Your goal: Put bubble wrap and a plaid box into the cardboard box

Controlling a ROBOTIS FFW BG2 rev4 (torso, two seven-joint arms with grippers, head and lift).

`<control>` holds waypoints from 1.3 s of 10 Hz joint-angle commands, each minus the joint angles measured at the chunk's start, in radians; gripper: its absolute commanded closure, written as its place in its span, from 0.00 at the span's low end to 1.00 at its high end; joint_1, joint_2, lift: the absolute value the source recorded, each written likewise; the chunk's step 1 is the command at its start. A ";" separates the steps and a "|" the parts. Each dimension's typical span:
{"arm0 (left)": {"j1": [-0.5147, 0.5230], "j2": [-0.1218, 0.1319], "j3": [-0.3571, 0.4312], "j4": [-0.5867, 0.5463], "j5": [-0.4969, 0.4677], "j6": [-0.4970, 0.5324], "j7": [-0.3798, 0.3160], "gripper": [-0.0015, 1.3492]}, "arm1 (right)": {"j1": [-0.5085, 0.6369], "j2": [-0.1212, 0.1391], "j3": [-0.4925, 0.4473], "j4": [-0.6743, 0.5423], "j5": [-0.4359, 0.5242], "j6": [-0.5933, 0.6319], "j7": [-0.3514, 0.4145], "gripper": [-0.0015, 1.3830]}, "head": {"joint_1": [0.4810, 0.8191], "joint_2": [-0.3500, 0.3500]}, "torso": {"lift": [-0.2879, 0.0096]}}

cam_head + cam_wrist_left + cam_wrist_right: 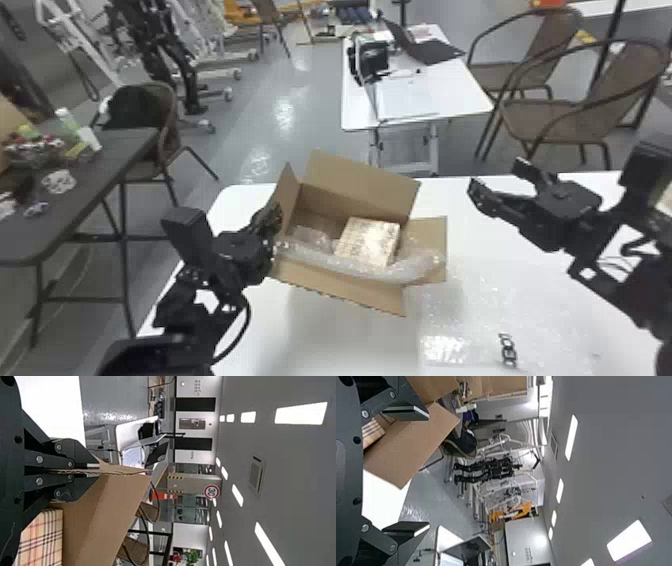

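Observation:
The cardboard box (362, 175) stands open on the white table, its flaps spread outward. Inside lies the plaid box (367, 241), with bubble wrap (350, 265) along its near side and sticking out over the right flap. At the box's left side, my left gripper (274, 215) holds the left flap. In the left wrist view the left gripper (85, 471) is closed on that cardboard flap, and the plaid box (41, 538) shows beside it. My right gripper (495, 177) is open above the table, right of the box. The right gripper (423, 471) has nothing between its fingers in its wrist view.
The white table (500, 290) extends to the right and front of the box, with a small dark chain-like mark (508, 350) near the front. A dark table with items (125, 145) stands at the left. Behind are another white table (425, 95) and chairs (565, 117).

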 commanded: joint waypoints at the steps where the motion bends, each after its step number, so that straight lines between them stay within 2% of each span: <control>1: 0.003 -0.003 0.003 -0.001 0.003 -0.002 0.000 0.91 | 0.098 0.005 -0.040 -0.041 0.027 -0.046 -0.029 0.23 | 0.39 0.82 | 0.60; 3: 0.009 -0.003 0.009 -0.001 0.011 0.010 0.000 0.91 | 0.209 0.005 -0.052 -0.068 0.039 -0.141 -0.115 0.23 | 0.48 0.78 | 0.60; 5: 0.009 -0.003 0.026 -0.001 0.019 0.041 0.000 0.91 | 0.249 0.005 -0.068 -0.070 0.052 -0.181 -0.121 0.23 | 0.56 0.76 | 0.60; 7: 0.014 -0.003 0.037 0.003 0.013 0.053 0.000 0.91 | 0.298 0.005 -0.069 -0.047 0.066 -0.297 -0.168 0.23 | 0.61 0.76 | 0.60; 9: 0.017 -0.003 0.038 0.013 0.008 0.042 0.003 0.91 | 0.361 0.028 -0.069 -0.030 0.066 -0.382 -0.266 0.23 | 0.63 0.74 | 0.60; 13: 0.024 -0.003 0.046 0.069 0.082 0.062 0.078 0.91 | 0.367 0.027 -0.069 -0.005 0.069 -0.368 -0.270 0.23 | 0.63 0.74 | 0.60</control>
